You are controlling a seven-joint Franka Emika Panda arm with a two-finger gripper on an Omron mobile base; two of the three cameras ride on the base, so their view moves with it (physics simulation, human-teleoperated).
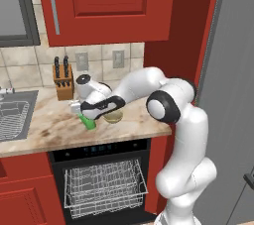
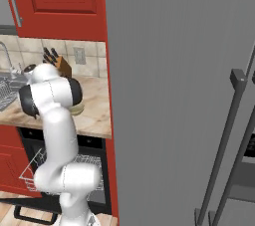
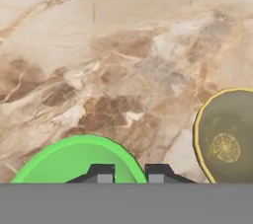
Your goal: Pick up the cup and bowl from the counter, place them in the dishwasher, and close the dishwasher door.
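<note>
White arm [image 1: 186,135], dark joints

The cup [image 1: 89,123], a bright green tumbler, stood on the tabletop [image 1: 54,129] just left of centre in the left base view; in the hand view its round rim sat at the lower left. The bowl [image 1: 114,116], olive-tan, shallow and upright, rested just to the cup's right, near it but apart. The dishwasher [image 1: 101,179] occupied the lower centre, its white wire rack [image 1: 104,185] drawn out. The dishwasher door [image 2: 35,213] lay open at the bottom of the right base view.
</note>
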